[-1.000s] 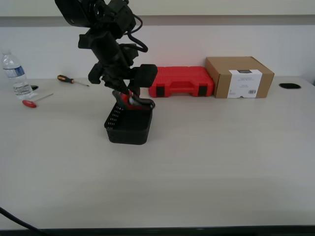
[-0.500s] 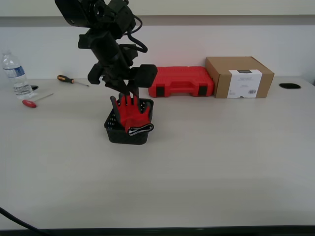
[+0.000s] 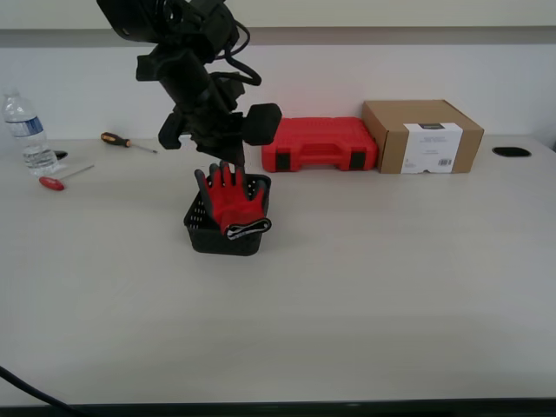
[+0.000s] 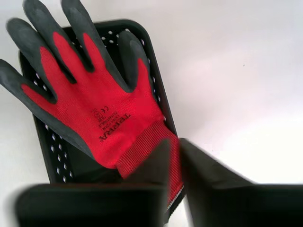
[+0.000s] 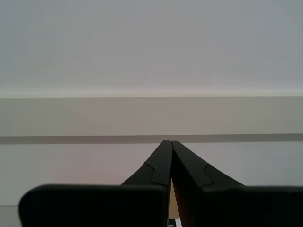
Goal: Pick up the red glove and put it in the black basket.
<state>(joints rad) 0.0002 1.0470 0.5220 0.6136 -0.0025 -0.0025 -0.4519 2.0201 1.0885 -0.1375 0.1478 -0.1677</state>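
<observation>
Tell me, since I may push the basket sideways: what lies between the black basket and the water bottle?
Bare table and the two screwdrivers lie between the black basket and the water bottle in the exterior view.

red glove [image 3: 232, 201] covers black basket [image 3: 201, 230]; table [image 3: 391, 287] around bare.

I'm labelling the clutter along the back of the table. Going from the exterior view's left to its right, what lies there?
Water bottle → red-handled screwdriver → orange-handled screwdriver → red tool case → cardboard box → a small dark oval thing that I cannot identify.
</observation>
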